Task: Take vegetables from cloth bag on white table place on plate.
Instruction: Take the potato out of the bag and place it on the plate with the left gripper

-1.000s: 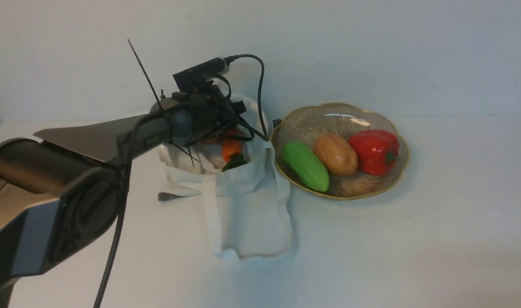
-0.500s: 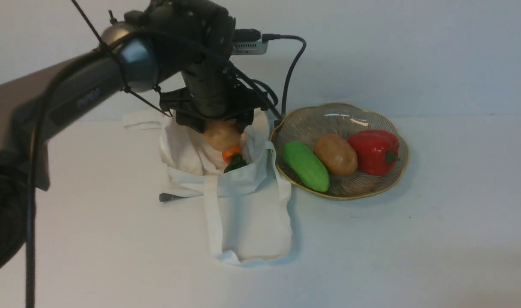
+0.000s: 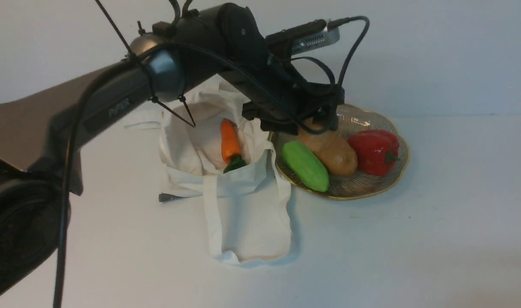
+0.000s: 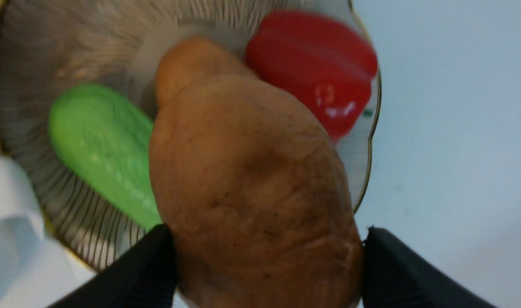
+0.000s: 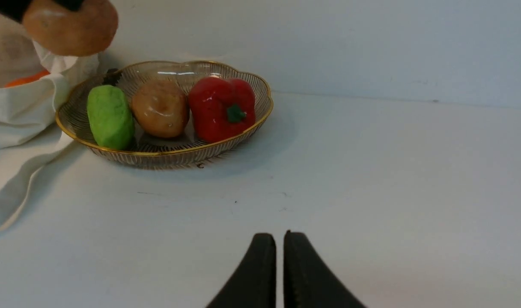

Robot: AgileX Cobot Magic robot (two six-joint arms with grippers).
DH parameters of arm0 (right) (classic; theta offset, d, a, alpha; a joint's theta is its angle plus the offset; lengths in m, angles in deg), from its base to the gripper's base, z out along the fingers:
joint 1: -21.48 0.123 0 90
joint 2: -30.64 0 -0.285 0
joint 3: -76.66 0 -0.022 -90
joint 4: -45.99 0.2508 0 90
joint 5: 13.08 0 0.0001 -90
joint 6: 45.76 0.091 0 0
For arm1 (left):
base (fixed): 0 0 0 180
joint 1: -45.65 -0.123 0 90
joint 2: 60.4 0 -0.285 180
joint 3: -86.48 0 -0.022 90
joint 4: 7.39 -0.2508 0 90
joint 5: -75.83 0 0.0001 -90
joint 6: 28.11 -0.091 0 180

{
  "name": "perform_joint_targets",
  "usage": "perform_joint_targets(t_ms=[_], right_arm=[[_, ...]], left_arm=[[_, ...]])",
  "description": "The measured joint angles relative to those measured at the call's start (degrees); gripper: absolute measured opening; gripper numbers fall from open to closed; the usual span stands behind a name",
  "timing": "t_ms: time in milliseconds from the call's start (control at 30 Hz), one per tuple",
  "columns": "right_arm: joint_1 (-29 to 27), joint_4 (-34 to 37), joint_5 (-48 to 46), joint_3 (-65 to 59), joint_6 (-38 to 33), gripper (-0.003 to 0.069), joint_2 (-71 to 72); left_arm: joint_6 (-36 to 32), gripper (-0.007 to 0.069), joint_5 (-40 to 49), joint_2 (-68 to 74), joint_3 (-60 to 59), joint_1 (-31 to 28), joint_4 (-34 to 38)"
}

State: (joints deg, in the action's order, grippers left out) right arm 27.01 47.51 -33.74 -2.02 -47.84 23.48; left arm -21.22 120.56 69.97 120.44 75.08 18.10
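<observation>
Left gripper: fingers set wide, clamped on a potato. Beyond them, the plate with cucumber, second potato and pepper; beside them, the cloth bag. Front view shows the bagged carrot whole; right wrist view, only an orange sliver.

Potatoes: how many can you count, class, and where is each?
2: one potato gripped by the left tool, above the dish; another potato in the dish. Bag folds may hide more.
</observation>
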Motion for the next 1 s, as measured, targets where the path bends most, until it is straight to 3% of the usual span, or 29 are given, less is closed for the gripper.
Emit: perform_joint_targets(t_ms=[367,667,1000], right_arm=[[0.00,0.00,0.00,0.00,0.00,0.0022,0.00],[0.00,0.00,0.00,0.00,0.00,0.0022,0.00],[0.00,0.00,0.00,0.00,0.00,0.0022,0.00]], left_arm=[[-2.45,0.0497,-16.55,7.52,1.03,0.00,-0.65],[-2.76,0.0561,-13.94,9.11,1.03,0.00,0.39],[-5.63,0.0565,-5.56,5.16,2.71,0.00,0.51]])
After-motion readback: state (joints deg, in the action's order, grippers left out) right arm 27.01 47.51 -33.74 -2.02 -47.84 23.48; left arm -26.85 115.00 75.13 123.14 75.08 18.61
